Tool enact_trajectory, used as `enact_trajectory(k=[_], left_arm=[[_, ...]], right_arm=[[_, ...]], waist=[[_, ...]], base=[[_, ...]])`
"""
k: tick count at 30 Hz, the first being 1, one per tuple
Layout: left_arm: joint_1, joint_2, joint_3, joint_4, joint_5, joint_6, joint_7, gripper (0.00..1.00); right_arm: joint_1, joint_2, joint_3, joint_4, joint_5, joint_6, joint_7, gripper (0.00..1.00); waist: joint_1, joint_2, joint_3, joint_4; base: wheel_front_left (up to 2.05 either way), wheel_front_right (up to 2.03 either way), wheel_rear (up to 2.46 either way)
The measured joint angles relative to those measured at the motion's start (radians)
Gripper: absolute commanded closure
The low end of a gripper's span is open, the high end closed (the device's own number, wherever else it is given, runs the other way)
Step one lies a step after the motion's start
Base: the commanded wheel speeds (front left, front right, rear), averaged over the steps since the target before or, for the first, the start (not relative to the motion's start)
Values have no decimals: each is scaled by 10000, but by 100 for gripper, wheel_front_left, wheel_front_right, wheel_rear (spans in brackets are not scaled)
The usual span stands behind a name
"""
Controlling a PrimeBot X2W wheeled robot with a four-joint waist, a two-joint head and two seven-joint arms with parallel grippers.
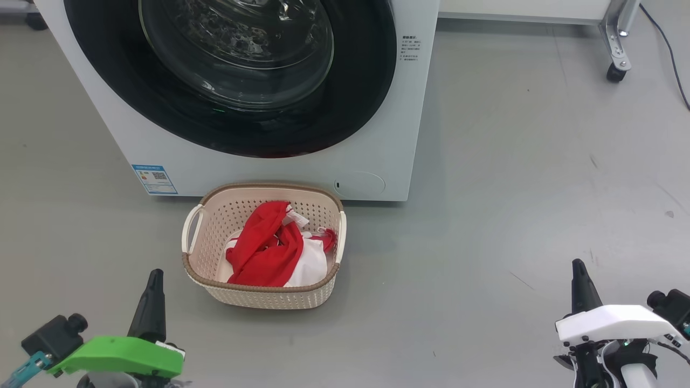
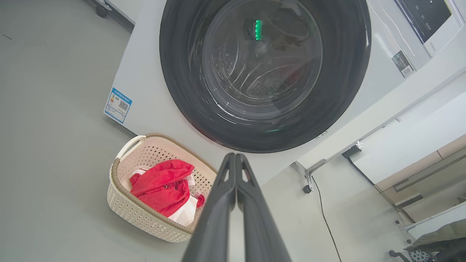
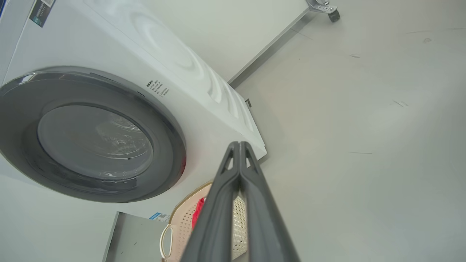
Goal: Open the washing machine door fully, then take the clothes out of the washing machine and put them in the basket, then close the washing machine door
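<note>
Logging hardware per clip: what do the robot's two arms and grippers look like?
Left gripper: long dark tapered fingers with triangular cut-outs near the tips, bright green wrist cover, black camera. Right gripper: matching fingers, white wrist cover, black camera, thin cables below.

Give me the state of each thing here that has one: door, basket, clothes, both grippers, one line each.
washing machine door: closed, flush with the washing machine.
basket: upright on the floor, holding the clothes.
clothes: heaped inside the basket.
left gripper: shut, empty.
right gripper: shut, empty.
</note>
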Motion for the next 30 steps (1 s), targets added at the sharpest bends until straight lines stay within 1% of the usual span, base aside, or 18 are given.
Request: enact_trajectory(k=[27,30], left_arm=[[-30,0,577,301,-3289,0,790,100],[-32,0,604,330,-3478,0,855,100]], right_arm=[[-309,-33,-585,198,3407,282,859,100],[-331,-38,-623,201,3682,343,936,100]], waist=[[0,0,-198,-209],[0,0,-212,-224]], base=[[0,0,0],[0,0,0]])
